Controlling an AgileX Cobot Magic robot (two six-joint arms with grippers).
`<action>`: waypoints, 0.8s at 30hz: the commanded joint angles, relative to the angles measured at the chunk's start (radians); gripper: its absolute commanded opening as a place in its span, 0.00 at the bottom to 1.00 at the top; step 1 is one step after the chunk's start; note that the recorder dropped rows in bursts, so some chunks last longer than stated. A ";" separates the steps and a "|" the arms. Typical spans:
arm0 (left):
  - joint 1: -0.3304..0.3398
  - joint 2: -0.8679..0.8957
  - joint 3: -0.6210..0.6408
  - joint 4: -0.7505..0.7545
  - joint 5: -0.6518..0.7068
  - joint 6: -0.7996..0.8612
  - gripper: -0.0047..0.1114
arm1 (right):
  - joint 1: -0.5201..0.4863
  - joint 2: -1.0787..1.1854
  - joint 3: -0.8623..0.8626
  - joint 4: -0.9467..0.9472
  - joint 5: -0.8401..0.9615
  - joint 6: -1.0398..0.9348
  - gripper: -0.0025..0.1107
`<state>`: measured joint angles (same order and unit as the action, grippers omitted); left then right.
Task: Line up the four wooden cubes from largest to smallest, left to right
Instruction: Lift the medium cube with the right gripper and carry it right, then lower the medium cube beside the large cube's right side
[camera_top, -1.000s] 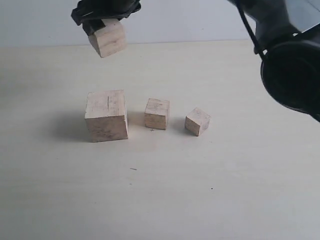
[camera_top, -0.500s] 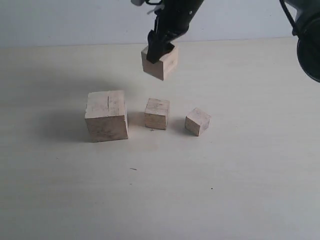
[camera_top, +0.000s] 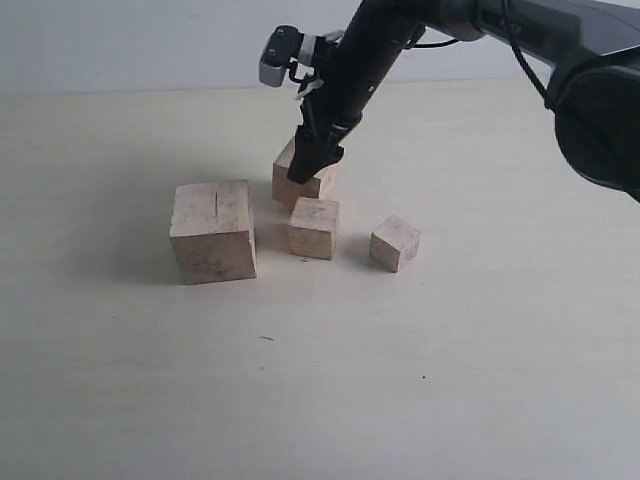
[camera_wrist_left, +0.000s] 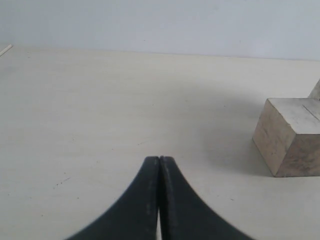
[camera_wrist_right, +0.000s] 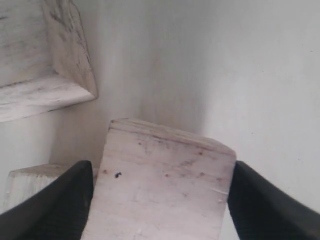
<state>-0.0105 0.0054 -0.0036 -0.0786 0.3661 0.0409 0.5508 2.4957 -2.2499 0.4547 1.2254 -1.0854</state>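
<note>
The large cube (camera_top: 212, 230), with a thin crack on top, stands at the left of the row. To its right are a medium cube (camera_top: 314, 227) and then the small cube (camera_top: 395, 243). My right gripper (camera_top: 312, 165) reaches across from the right, shut on the second medium cube (camera_top: 297, 186). It holds that cube low, just behind the other medium cube. The right wrist view shows the held cube (camera_wrist_right: 162, 185) between the black fingers (camera_wrist_right: 65, 205), with the large cube (camera_wrist_right: 35, 55) beyond. My left gripper (camera_wrist_left: 159, 159) is shut and holds nothing. The large cube (camera_wrist_left: 292, 135) lies off to its side.
The pale tabletop (camera_top: 320, 380) stretches bare in front of the row. A light wall (camera_top: 120, 45) bounds the far edge. The dark body of the right arm (camera_top: 600, 110) fills the upper right of the exterior view.
The right gripper has carried the medium cube from high at the upper left, rightward and down to table level behind the row. The three standing cubes have not moved.
</note>
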 joint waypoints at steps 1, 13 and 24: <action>0.002 -0.005 0.004 -0.001 -0.012 -0.008 0.04 | -0.006 -0.050 0.000 0.017 -0.004 0.037 0.02; 0.002 -0.005 0.004 -0.001 -0.012 -0.008 0.04 | -0.006 -0.101 0.188 0.015 -0.004 0.024 0.02; 0.002 -0.005 0.004 -0.001 -0.012 -0.008 0.04 | -0.004 -0.244 0.370 0.015 -0.004 -0.033 0.02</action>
<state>-0.0105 0.0054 -0.0036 -0.0786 0.3661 0.0409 0.5508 2.3085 -1.9046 0.4604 1.2198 -1.0940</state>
